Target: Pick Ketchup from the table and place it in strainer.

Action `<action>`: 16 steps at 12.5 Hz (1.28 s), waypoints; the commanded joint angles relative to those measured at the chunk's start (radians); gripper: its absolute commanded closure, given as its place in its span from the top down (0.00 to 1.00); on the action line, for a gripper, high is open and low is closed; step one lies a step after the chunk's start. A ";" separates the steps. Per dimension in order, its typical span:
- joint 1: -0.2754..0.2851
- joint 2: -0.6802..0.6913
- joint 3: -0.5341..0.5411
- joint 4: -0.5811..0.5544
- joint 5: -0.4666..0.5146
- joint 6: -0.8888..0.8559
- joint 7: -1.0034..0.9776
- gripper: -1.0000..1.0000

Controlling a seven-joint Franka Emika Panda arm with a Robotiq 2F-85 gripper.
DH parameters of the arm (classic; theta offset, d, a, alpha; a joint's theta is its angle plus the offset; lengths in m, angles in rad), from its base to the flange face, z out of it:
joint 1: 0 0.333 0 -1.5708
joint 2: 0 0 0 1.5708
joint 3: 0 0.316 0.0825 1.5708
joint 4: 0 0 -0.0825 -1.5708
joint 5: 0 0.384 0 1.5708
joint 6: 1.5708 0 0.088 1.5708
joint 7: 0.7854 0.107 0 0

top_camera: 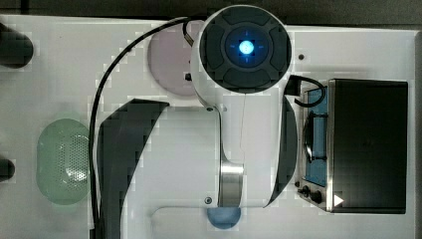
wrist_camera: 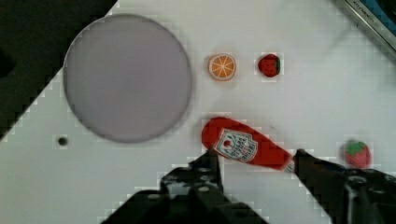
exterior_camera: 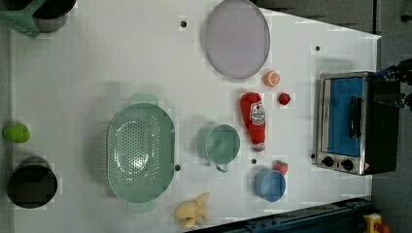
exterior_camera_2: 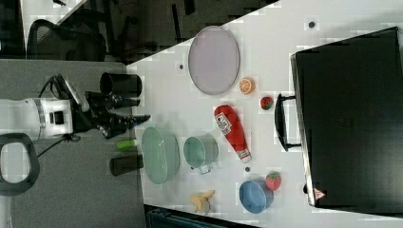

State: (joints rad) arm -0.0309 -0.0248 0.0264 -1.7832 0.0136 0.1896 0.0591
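Observation:
The ketchup [exterior_camera: 254,120], a red tapered bottle with a white cap, lies flat on the white table between a small green bowl [exterior_camera: 222,144] and the toaster oven [exterior_camera: 347,124]. The strainer [exterior_camera: 141,153], a mint-green perforated oval basket, sits empty toward the left view's left, beyond the green bowl. In the wrist view my gripper [wrist_camera: 256,156] hangs open well above the table. One dark finger [wrist_camera: 210,163] shows beside the ketchup's [wrist_camera: 245,148] label end and the other finger [wrist_camera: 310,170] by its cap end. In the right view the gripper [exterior_camera_2: 135,110] holds nothing.
Near the ketchup are a purple plate [exterior_camera: 236,38], an orange slice [exterior_camera: 271,78], two strawberries [exterior_camera: 284,98] [exterior_camera: 280,167] and a blue bowl [exterior_camera: 269,185]. A banana [exterior_camera: 193,211] lies at the table's edge near the strainer. A lime [exterior_camera: 16,132] and a black cup [exterior_camera: 32,182] stand past the strainer.

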 commanded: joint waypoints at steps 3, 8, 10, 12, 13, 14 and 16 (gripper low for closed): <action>-0.109 -0.225 0.073 -0.140 0.015 -0.130 -0.058 1.00; -0.098 -0.124 0.113 -0.223 0.015 -0.084 -0.189 1.00; -0.096 -0.068 0.127 -0.259 0.015 0.010 -0.286 1.00; -0.095 -0.014 0.139 -0.296 0.015 0.109 -0.444 1.00; -0.095 0.011 0.143 -0.317 0.015 0.160 -0.543 1.00; -0.095 0.033 0.146 -0.338 0.015 0.218 -0.636 1.00; -0.094 0.070 0.148 -0.390 0.015 0.344 -0.809 1.00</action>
State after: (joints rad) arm -0.1284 0.0848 0.1755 -2.1914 0.0243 0.4971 -0.5576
